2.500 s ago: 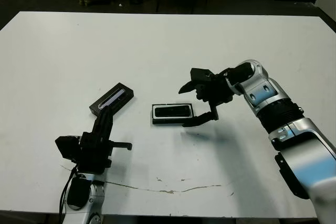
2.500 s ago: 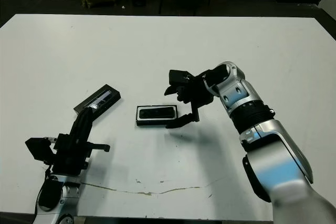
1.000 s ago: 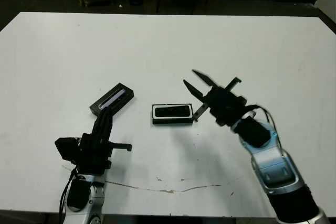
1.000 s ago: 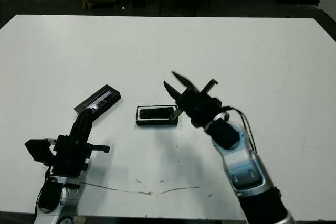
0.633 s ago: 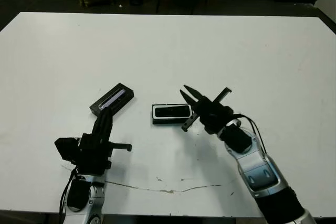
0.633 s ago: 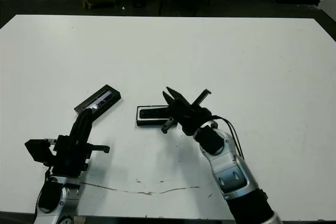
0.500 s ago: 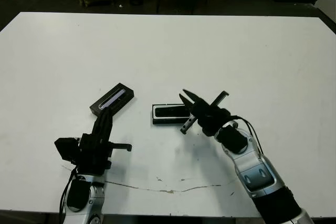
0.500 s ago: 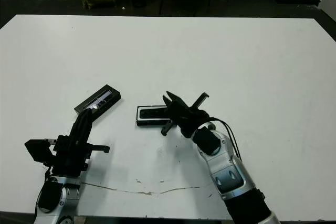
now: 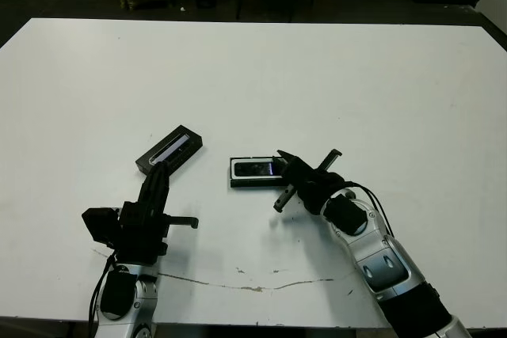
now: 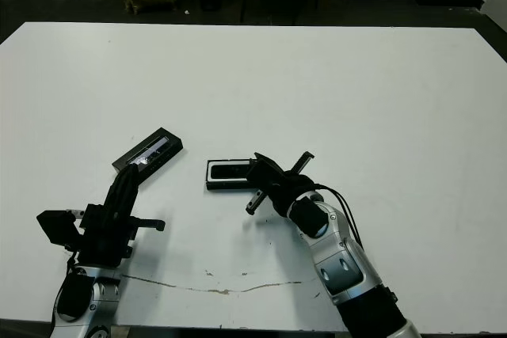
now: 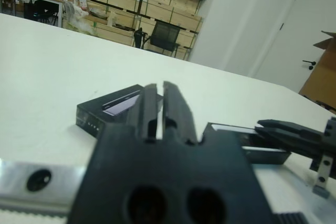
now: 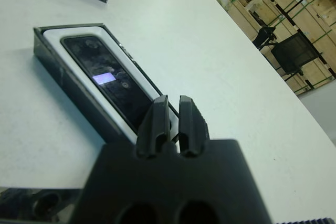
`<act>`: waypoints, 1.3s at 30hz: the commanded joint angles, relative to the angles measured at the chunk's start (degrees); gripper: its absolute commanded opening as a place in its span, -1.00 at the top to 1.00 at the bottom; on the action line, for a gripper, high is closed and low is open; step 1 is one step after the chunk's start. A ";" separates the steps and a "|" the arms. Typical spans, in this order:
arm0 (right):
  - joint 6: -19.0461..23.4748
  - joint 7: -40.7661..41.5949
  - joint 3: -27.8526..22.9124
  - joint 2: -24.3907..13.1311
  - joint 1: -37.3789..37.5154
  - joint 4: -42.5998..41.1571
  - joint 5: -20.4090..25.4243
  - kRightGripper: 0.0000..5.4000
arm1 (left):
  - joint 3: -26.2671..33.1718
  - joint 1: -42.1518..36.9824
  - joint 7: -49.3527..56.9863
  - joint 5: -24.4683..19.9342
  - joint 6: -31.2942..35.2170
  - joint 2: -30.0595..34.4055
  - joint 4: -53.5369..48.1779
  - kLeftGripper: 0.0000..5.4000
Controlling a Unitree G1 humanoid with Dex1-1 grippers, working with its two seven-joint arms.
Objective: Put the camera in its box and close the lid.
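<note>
- Left eye view gives us the white tabletop (image 9: pixel 333 69), with wide bare surface toward the far edge and both side edges; everything sits in the near half.
- Right arm reaches in from the near right, its end effector (image 9: pixel 283 166) clenched and empty, fingertips at the box's right end; the right wrist view shows the two fingers (image 12: pixel 158 119) pressed together just over that end's rim.
- Left end effector (image 9: pixel 161 170) is low at the near left, fingers shut on nothing, tips pointing at the lid and just short of it.
- Lid (image 9: pixel 169 149) lies flat left of the box and apart from it, long axis slanting from near-left to far-right, pale stripe up.
- Box (image 9: pixel 234 182) sits mid-table, long axis running left to right, uncovered.
- Camera (image 9: pixel 254 169) lies inside the box on the white lining, long axis matching the box's.
</note>
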 commanded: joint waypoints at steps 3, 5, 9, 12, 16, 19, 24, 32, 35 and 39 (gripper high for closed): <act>2.28 1.96 0.48 -1.82 3.04 1.31 0.23 0.99 | -0.03 0.88 0.36 -0.11 0.84 0.09 0.05 1.00; 2.74 2.14 0.44 -2.00 3.23 1.07 0.13 0.99 | -0.07 1.00 0.39 -0.22 1.15 0.09 -0.20 1.00; 3.58 2.27 -0.04 -2.19 3.45 0.27 0.32 0.99 | 0.10 0.76 0.08 -0.28 0.80 0.18 0.32 1.00; 2.86 1.50 -1.16 -2.10 3.87 -0.71 1.14 0.99 | 0.22 0.66 -0.25 -0.74 0.85 0.29 0.43 1.00; 1.78 0.15 -3.64 -1.99 4.29 -4.13 2.22 0.99 | 0.17 0.64 -0.15 -0.83 0.88 0.35 0.31 1.00; -0.27 -0.75 -6.31 -1.54 4.76 -6.63 4.41 0.99 | 0.10 0.73 0.23 -0.35 0.88 0.38 0.19 1.00; -5.00 -2.23 -11.44 -2.81 4.34 -11.42 6.87 0.99 | 0.12 0.93 0.17 -0.77 1.53 0.49 -0.24 1.00; -7.80 -4.95 -20.10 -2.12 6.94 -18.61 12.96 0.99 | 0.43 0.63 -0.36 -0.91 0.77 0.55 0.24 1.00; -5.90 -5.00 -22.99 -2.04 9.14 -21.48 16.13 0.99 | 0.48 0.70 0.01 -0.88 1.32 0.58 -0.21 1.00; -5.30 -4.50 -25.80 -2.11 12.81 -22.27 20.13 0.99 | 1.05 0.13 -0.32 -0.29 0.18 1.22 0.31 1.00</act>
